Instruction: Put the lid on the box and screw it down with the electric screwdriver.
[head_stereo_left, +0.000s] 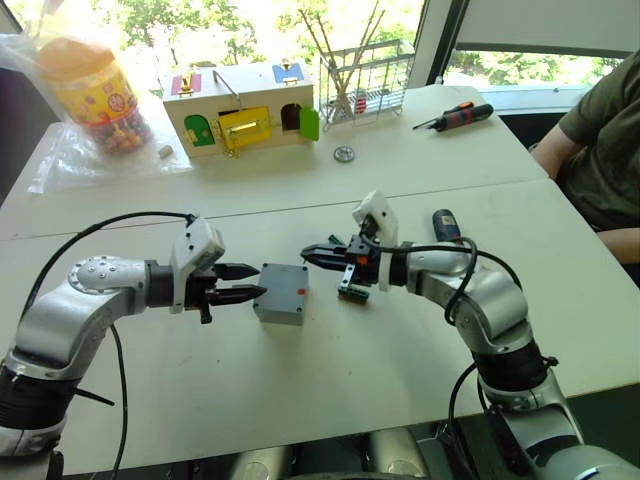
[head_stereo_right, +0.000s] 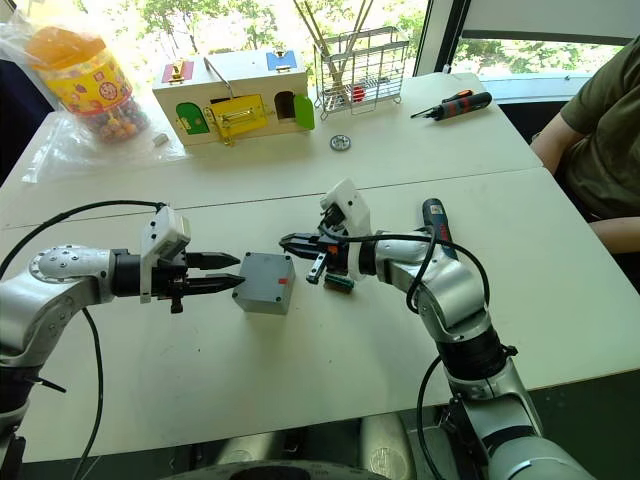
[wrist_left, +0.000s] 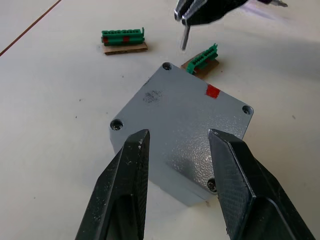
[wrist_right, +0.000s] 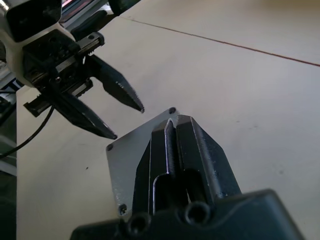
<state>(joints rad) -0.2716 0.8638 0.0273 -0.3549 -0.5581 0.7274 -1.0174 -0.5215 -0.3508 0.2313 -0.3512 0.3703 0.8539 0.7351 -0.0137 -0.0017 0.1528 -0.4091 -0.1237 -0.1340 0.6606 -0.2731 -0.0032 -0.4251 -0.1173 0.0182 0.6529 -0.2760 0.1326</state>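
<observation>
The grey box (head_stereo_right: 256, 302) stands mid-table with the lid (wrist_left: 170, 107) lying flat on top of it; the lid has a red mark and screw holes at its corners. My left gripper (head_stereo_left: 258, 281) is open, level with the box's left side, with its fingertips (wrist_left: 138, 150) over the lid's edge. My right gripper (head_stereo_left: 306, 257) is shut, a small screw held at its fingertips, and hovers just right of the box. The electric screwdriver (head_stereo_left: 445, 225) lies on the table behind my right forearm.
Two green terminal blocks (wrist_left: 123, 37) (wrist_left: 202, 57) lie beside the box. At the back are a wooden toy house (head_stereo_left: 240, 110), a candy jar (head_stereo_left: 95, 95), a wire rack (head_stereo_left: 365, 80), a small metal ring (head_stereo_left: 344, 153) and a red-and-black hand screwdriver (head_stereo_left: 455, 117). A person (head_stereo_left: 605, 140) sits at the right.
</observation>
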